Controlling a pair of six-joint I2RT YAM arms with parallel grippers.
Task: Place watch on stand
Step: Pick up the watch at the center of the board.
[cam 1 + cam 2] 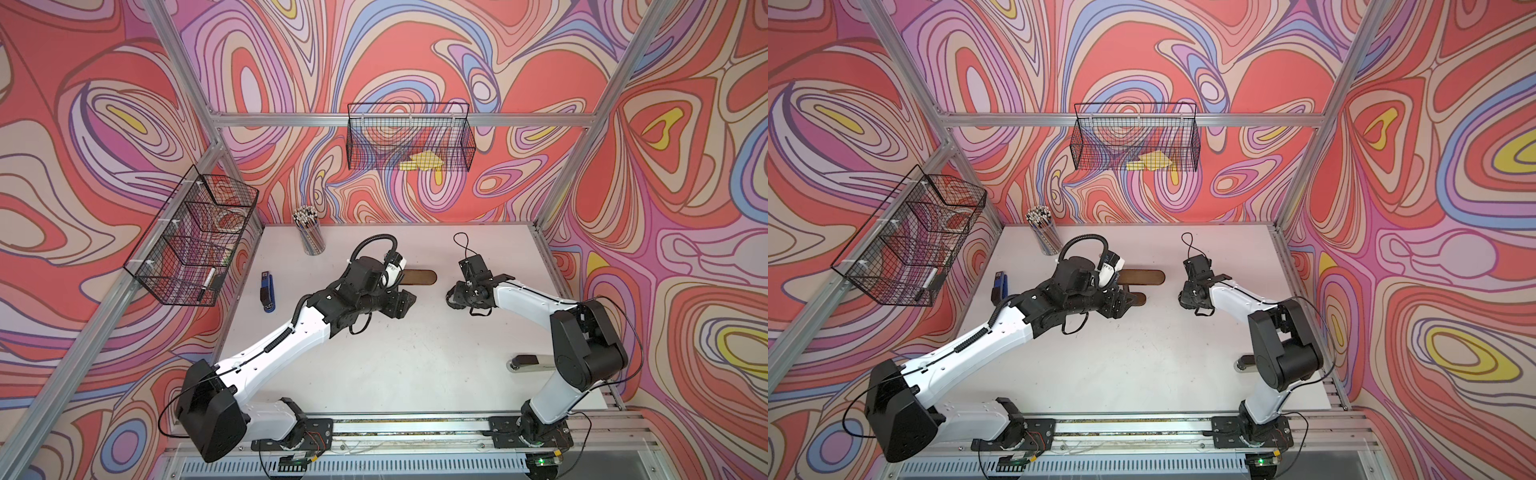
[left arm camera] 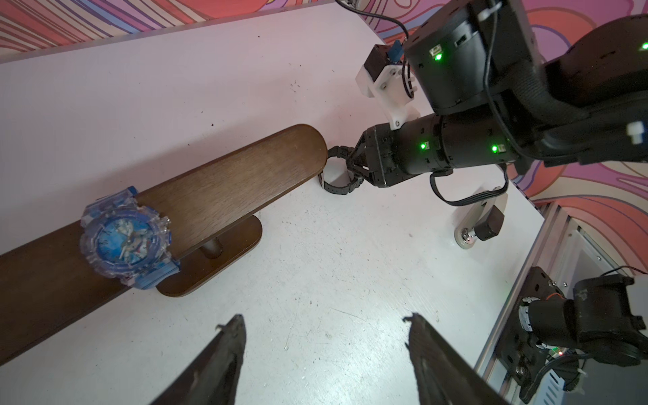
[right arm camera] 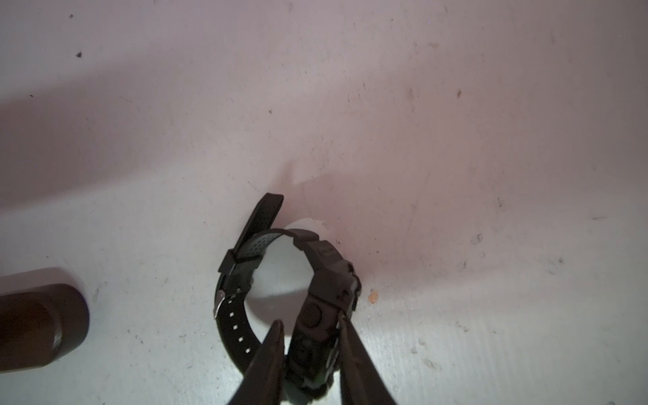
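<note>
The dark wooden stand [image 2: 224,179] rises from its oval base [image 2: 242,245], and its top bar [image 1: 419,277] shows in both top views. A translucent blue watch [image 2: 128,242] is wrapped round the bar. A black watch [image 3: 326,277] stands on edge on the table just past the bar's rounded end [image 3: 42,326]. My right gripper [image 3: 310,321] is closing on its case, one finger on each side. My left gripper [image 2: 325,319] hangs open over bare table in front of the stand, with nothing between its fingers.
At the back left stands a cup of pencils [image 1: 309,232], with a blue stapler [image 1: 268,291] left of my left arm. Wire baskets hang on the left wall [image 1: 195,237] and back wall [image 1: 409,137]. A silver-and-black object [image 1: 528,362] lies by my right arm's base.
</note>
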